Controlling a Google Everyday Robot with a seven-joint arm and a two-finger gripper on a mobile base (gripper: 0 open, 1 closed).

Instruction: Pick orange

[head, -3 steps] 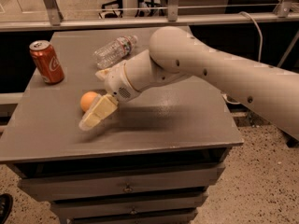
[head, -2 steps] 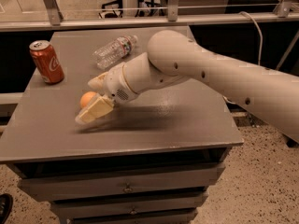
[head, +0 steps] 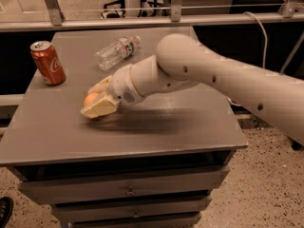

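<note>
And the gripper has closed in the last second: the orange, just off its tips a moment ago, now sits between the fingers, down on the table. The jaws look closed around it, gripping it. Lifting should be next, well clear of the can.
</note>
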